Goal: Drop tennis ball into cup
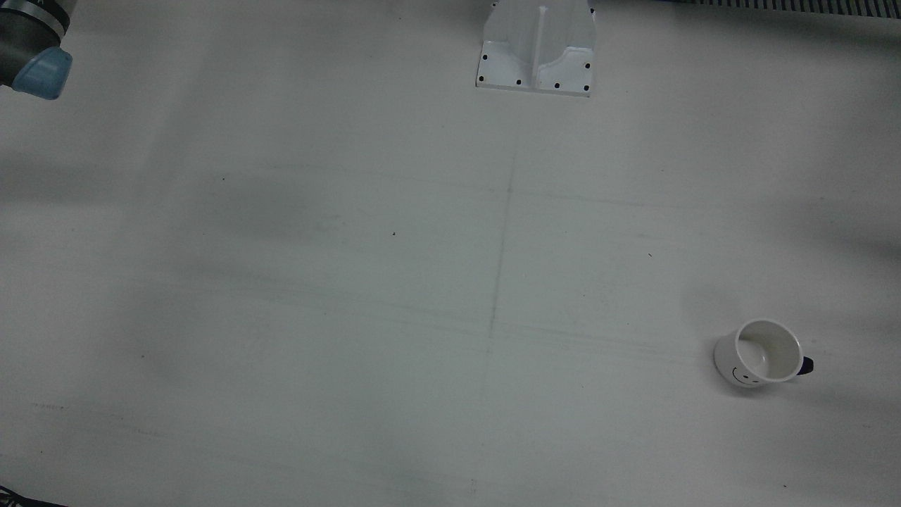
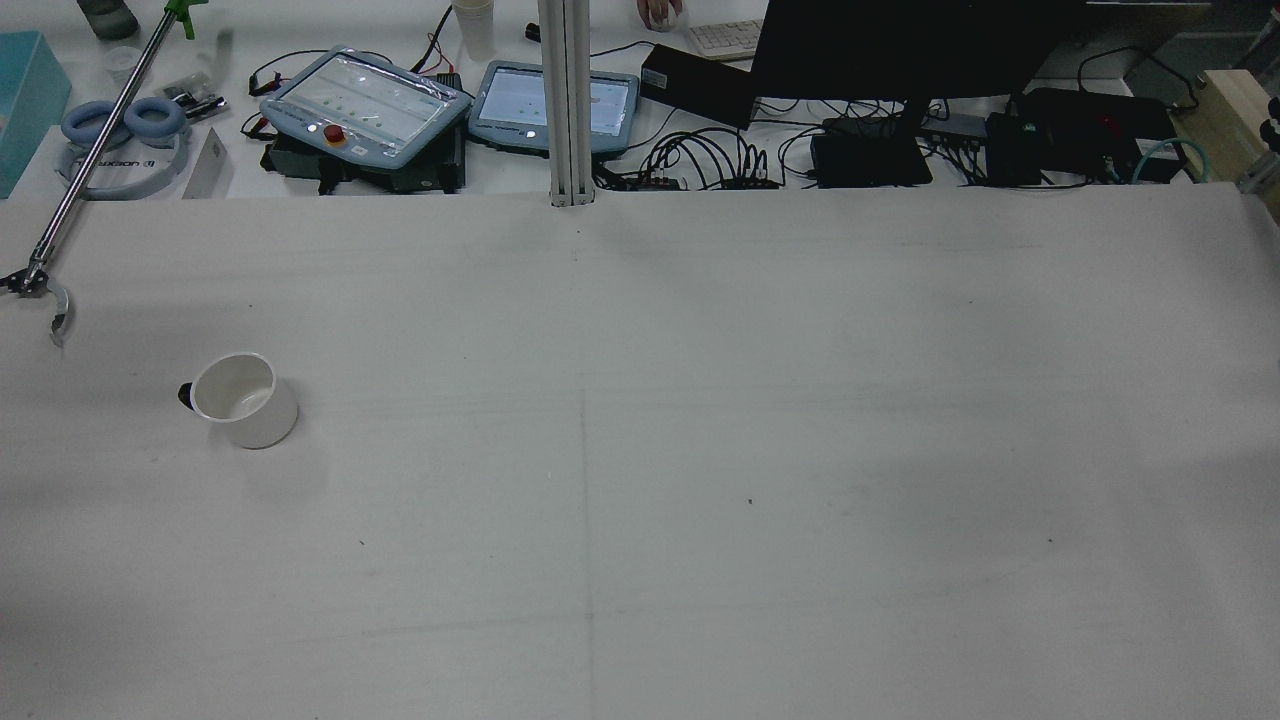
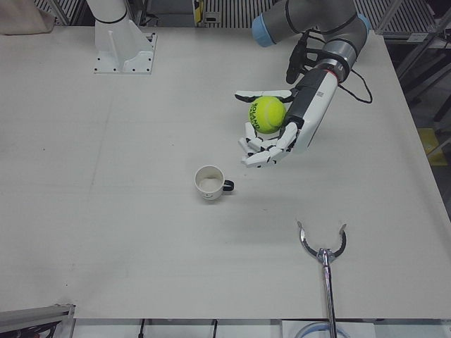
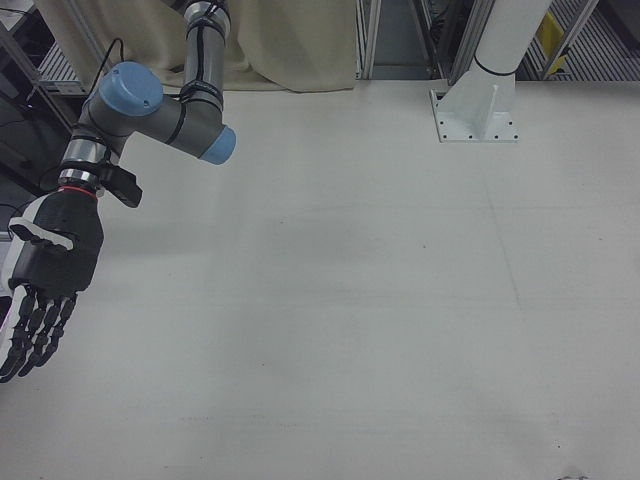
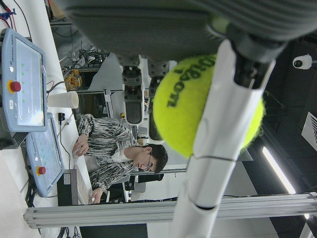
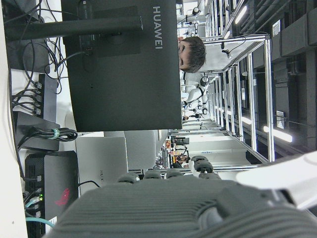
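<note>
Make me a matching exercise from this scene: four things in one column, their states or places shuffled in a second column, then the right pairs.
Things:
1. tennis ball
2. cup
3. right hand
4. grabber tool

States or places:
A. stands upright and empty on the table
B. lies on the table near its front edge, claw open
C. held in the left hand above the table
D. open, fingers pointing nearly level, holding nothing

Pairs: 1-C, 2-A, 3-D, 4-B
</note>
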Controlling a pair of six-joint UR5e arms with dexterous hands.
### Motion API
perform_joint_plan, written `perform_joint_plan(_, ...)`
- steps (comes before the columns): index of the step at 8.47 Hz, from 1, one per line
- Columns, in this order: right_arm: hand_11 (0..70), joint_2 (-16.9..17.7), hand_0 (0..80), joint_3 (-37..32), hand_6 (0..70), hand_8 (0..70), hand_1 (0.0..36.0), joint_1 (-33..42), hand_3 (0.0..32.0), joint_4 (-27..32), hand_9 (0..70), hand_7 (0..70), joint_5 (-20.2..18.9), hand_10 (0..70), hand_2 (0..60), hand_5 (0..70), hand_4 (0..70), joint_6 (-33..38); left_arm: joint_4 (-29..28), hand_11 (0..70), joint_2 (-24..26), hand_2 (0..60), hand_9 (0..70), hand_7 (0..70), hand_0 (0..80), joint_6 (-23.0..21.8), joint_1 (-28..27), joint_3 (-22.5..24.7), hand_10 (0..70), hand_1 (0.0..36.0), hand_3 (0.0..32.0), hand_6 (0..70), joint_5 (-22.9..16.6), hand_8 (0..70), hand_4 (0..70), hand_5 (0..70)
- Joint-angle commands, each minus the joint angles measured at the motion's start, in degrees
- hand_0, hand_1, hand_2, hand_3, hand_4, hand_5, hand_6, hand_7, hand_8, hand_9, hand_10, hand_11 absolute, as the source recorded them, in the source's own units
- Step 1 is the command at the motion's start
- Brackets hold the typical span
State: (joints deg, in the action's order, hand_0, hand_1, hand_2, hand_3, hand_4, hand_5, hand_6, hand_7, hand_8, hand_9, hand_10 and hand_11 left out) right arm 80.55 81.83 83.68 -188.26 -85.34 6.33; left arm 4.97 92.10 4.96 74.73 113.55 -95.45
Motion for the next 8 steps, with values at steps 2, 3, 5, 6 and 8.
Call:
perform_joint_plan(2, 0.0, 0.05, 0.0, 0.00, 0.0, 0.0, 0.0, 0.00, 0.0, 0.00, 0.0, 0.0, 0.00, 0.0, 0.0, 0.0, 0.0, 0.00, 0.22, 31.2, -0.08, 1.4, 44.8, 56.7, 80.0, 0.05, -0.11, 0.18, 19.1, 32.4, 0.0, 62.5, 0.09, 36.1, 8.9, 22.6)
perform_joint_plan(3, 0.0, 0.05, 0.0, 0.00, 0.0, 0.0, 0.0, 0.00, 0.0, 0.00, 0.0, 0.0, 0.00, 0.0, 0.0, 0.0, 0.0, 0.00, 0.22, 31.3, -0.08, 1.1, 45.0, 57.7, 80.0, 0.05, -0.11, 0.18, 19.2, 32.8, 0.0, 56.2, 0.09, 34.8, 8.8, 21.5)
perform_joint_plan(5, 0.0, -0.04, 0.0, 0.00, 0.0, 0.0, 0.0, 0.00, 0.0, 0.00, 0.0, 0.0, 0.00, 0.0, 0.0, 0.0, 0.0, 0.00, 0.13, 31.2, -0.25, 0.5, 45.0, 58.4, 80.0, -0.04, -0.03, 0.26, 19.0, 32.9, 0.0, 49.9, 0.09, 33.5, 8.5, 20.3)
perform_joint_plan(6, 0.0, -0.04, 0.0, 0.00, 0.0, 0.0, 0.0, 0.00, 0.0, 0.00, 0.0, 0.0, 0.00, 0.0, 0.0, 0.0, 0.0, 0.00, 0.13, 31.2, -0.25, 0.5, 44.9, 58.0, 80.0, -0.04, -0.03, 0.27, 19.0, 32.8, 0.0, 52.0, 0.00, 33.9, 8.5, 20.7)
perform_joint_plan(8, 0.0, -0.04, 0.0, 0.00, 0.0, 0.0, 0.0, 0.00, 0.0, 0.00, 0.0, 0.0, 0.00, 0.0, 0.0, 0.0, 0.0, -0.09, 0.39, 31.2, -0.17, 0.6, 44.9, 58.1, 80.0, -0.04, -0.11, 0.27, 19.0, 33.1, 0.0, 52.0, 0.00, 33.9, 8.6, 20.7)
